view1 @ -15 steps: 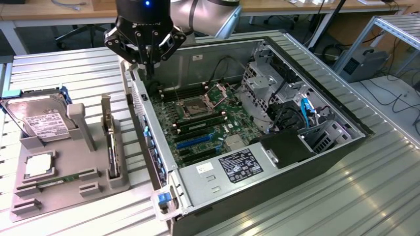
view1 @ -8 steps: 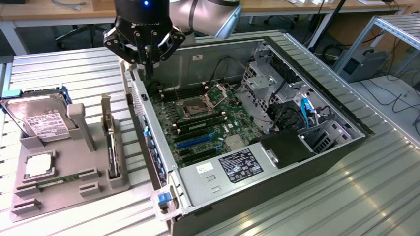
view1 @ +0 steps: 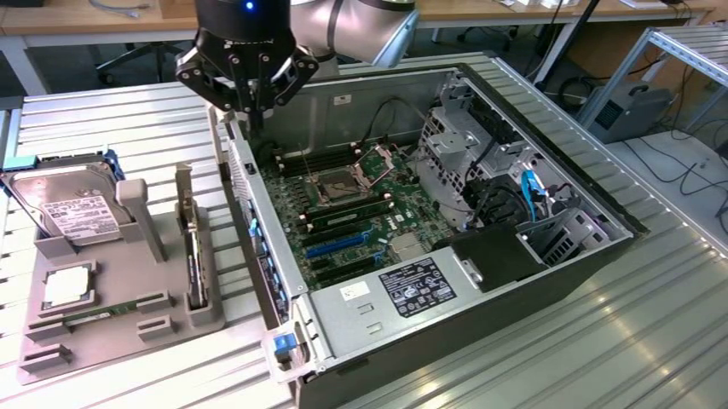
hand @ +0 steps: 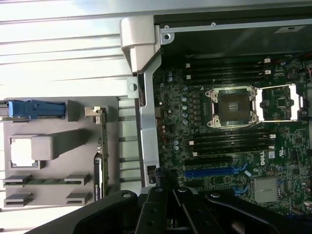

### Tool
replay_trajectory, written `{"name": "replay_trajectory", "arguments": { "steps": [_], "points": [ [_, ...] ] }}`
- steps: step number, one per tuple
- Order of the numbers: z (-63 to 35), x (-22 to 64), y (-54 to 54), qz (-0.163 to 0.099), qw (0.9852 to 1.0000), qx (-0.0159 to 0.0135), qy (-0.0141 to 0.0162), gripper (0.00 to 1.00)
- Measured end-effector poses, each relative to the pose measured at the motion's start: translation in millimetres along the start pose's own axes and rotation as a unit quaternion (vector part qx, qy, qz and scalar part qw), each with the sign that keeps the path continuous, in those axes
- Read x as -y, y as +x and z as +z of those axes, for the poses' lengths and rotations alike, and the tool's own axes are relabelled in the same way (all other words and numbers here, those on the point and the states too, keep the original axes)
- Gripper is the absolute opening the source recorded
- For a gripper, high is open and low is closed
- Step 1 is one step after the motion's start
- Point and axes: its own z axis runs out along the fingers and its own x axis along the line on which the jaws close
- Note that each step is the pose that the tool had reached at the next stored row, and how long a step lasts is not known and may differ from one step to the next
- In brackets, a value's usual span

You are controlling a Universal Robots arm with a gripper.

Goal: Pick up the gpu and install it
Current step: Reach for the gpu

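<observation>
We see one gripper (view1: pixel 252 112), clenched on nothing, above one open computer case (view1: pixel 364 95); one gpu (view1: pixel 194 260) stands on edge in one gray holder (view1: pixel 112 331) beside one hard drive (view1: pixel 71 215)

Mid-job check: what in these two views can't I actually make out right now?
- gpu: it stands edge-on in the gray holder in both views, so its faces and connector edge are hidden.
- Board beyond the blue slot: covered by the gripper in the wrist view.
- Gap between the gripper and the case rear wall: the exterior view does not settle it.
- black label: its text is too small to read.
</observation>
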Motion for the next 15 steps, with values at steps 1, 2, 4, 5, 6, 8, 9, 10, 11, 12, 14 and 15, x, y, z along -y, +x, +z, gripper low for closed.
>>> {"name": "replay_trajectory", "arguments": {
  "steps": [1,2,4,5,6,8,9,10,11,12,14,15],
  "points": [
    [0.0,0.0,0.4,0.000,1.0000,0.0000,0.0000,0.11],
    [0.0,0.1,0.8,0.000,1.0000,0.0000,0.0000,0.11],
    [0.0,0.1,1.5,0.000,1.0000,0.0000,0.0000,0.11],
    [-0.1,0.2,1.9,0.000,1.0000,0.0000,0.0000,0.11],
    [0.0,0.2,2.3,0.000,1.0000,0.0000,0.0000,0.11],
    [-0.1,0.2,3.0,0.000,1.0000,0.0000,0.0000,0.11],
    [-0.1,0.3,3.3,0.000,1.0000,0.0000,0.0000,0.11],
    [-0.1,0.3,3.7,0.000,1.0000,0.0000,0.0000,0.11],
    [-0.1,0.3,4.1,0.000,1.0000,0.0000,0.0000,0.11],
    [-0.1,0.3,4.4,0.000,1.0000,0.0000,0.0000,0.11],
    [-0.1,0.4,5.3,0.000,1.0000,0.0000,0.0000,0.11],
    [-0.1,0.4,5.7,0.000,1.0000,0.0000,0.0000,0.11]
  ]
}}
